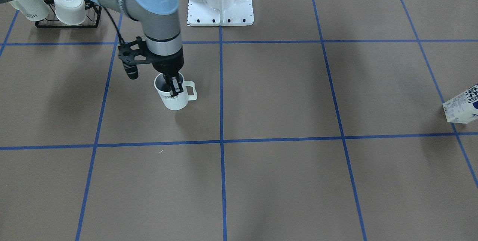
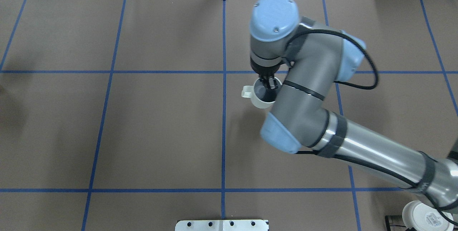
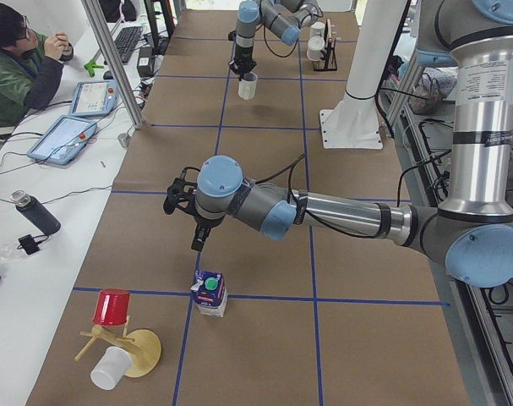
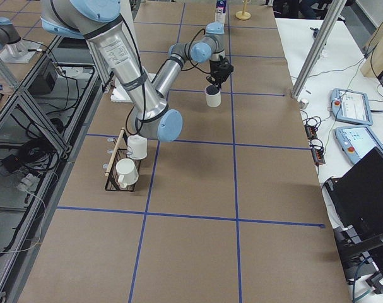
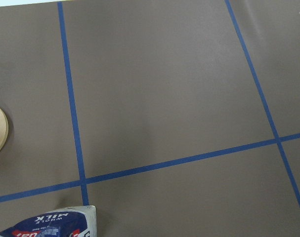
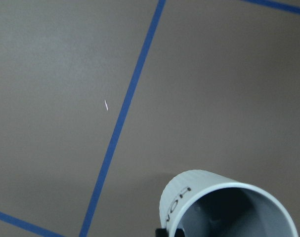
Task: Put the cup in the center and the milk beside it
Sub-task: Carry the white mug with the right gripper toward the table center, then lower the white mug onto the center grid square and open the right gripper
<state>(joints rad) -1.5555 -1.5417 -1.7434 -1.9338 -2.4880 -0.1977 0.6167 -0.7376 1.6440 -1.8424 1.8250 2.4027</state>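
The cup [image 1: 175,98], a small white ribbed "HOME" mug with a dark inside, is left of the central blue line in the front-facing view. My right gripper [image 1: 173,85] is shut on its rim, one finger inside and one outside. Its handle points toward the center [image 1: 221,91]. It hangs above the surface. It also shows in the overhead view [image 2: 260,98] and the right wrist view [image 6: 229,207]. The milk [image 3: 210,292] stands upright far off at the table's left end. My left gripper [image 3: 197,241] hovers above and just beyond it; I cannot tell whether it is open or shut.
A black rack [image 1: 67,8] with white mugs stands near the robot's right side. The white robot base [image 1: 220,2] is behind the center. A wooden stand [image 3: 125,351] with a red cup and a white cup is near the milk. An operator [image 3: 19,59] sits at the side table.
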